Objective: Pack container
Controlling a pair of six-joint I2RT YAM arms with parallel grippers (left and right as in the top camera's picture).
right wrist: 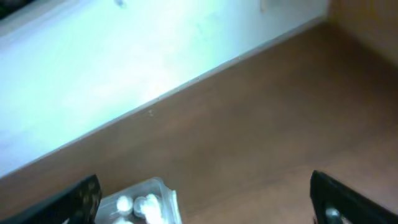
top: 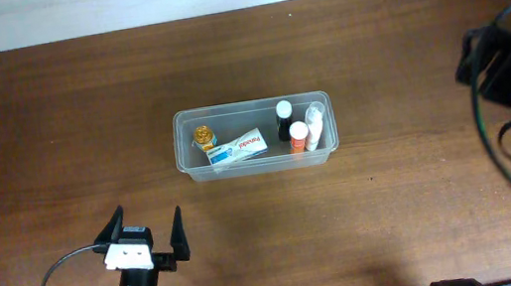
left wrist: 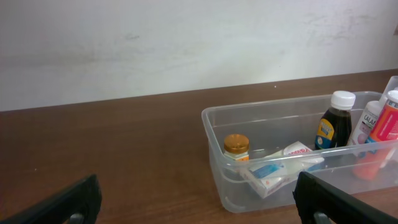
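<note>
The left end effector (top: 145,229) is spread wide and grips nothing, near the front of the container (top: 179,146), which stands mid-bench (top: 371,36) with small bottles and a box inside. The right end effector (right wrist: 205,208) is also spread wide and empty.

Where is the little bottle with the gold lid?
Overhead, the gold-lidded bottle stands inside the container at its left end, beside the white and blue box.

Dark brown wood-grain worktop (top: 55,141), clear translucent plastic rectangular tub (top: 250,105), small white and blue box (top: 238,149), gold-capped amber jar (top: 203,134), white-capped dark bottle (top: 283,111)
</note>
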